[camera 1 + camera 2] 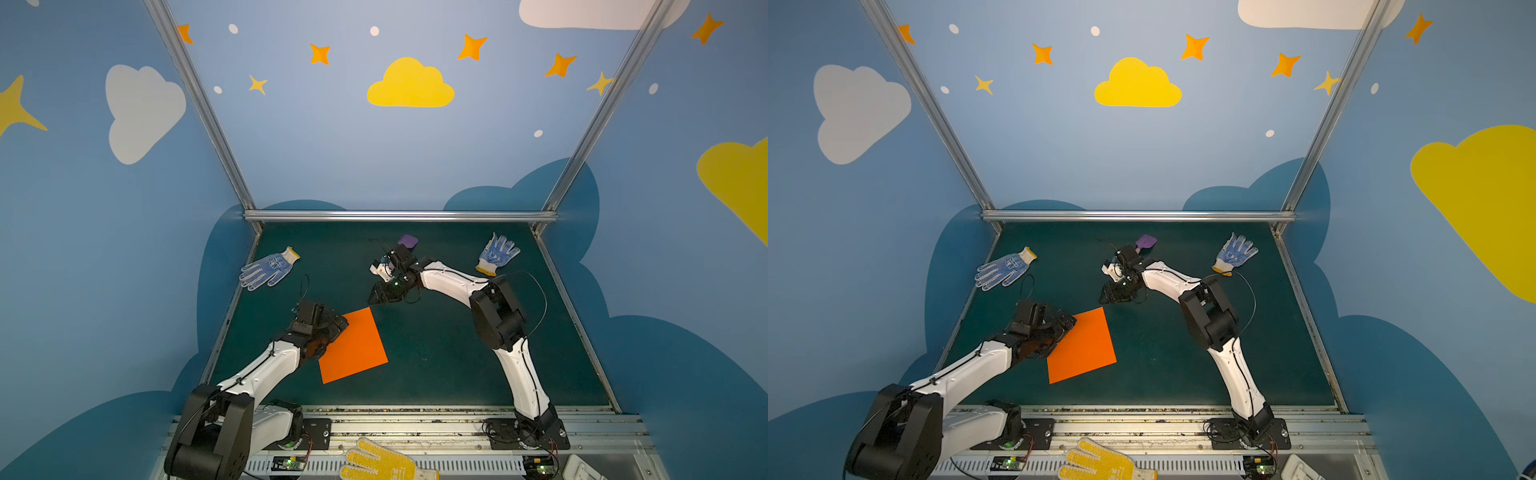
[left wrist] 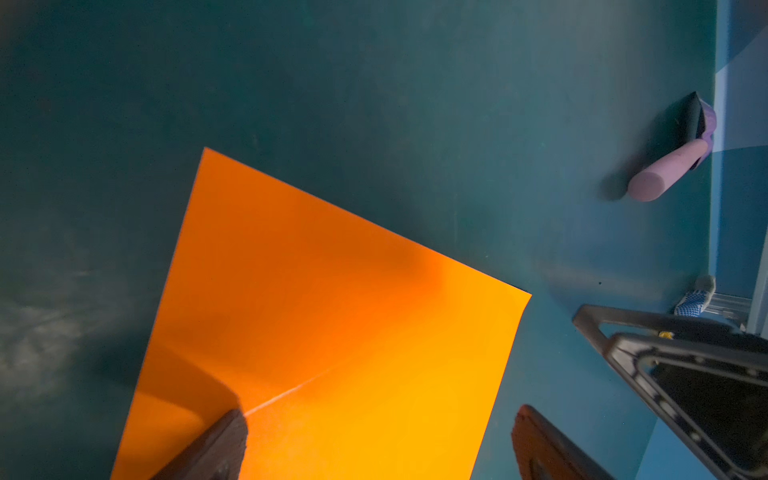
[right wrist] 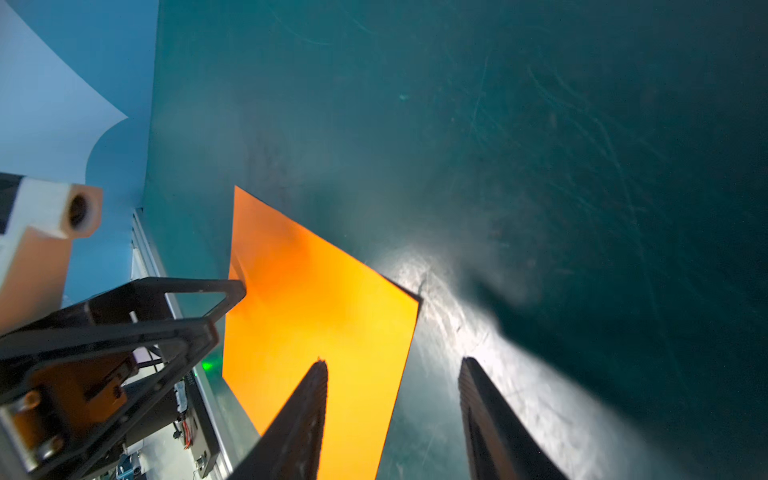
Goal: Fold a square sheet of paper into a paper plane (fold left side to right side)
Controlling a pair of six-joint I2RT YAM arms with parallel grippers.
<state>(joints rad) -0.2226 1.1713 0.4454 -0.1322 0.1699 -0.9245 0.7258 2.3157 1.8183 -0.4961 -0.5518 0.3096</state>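
The square sheet of paper [image 1: 357, 349] [image 1: 1086, 349] is bright orange and lies flat on the green mat, left of centre. A faint crease runs across the sheet [image 2: 332, 316] in the left wrist view. My left gripper [image 1: 334, 337] [image 2: 380, 444] is wide open at the sheet's left edge, with one fingertip [image 2: 224, 444] over the paper and the other past its edge. My right gripper [image 1: 371, 300] [image 3: 392, 378] hangs open just above the sheet's far corner, holding nothing. No paper plane is in view.
A spatula lies at the back, its purple head [image 1: 408, 240] behind my right wrist and its pink handle [image 2: 665, 174] in the left wrist view. Blue-dotted gloves lie at the back left [image 1: 268, 270] and back right [image 1: 496, 254]. A yellow glove [image 1: 382, 461] rests on the front rail.
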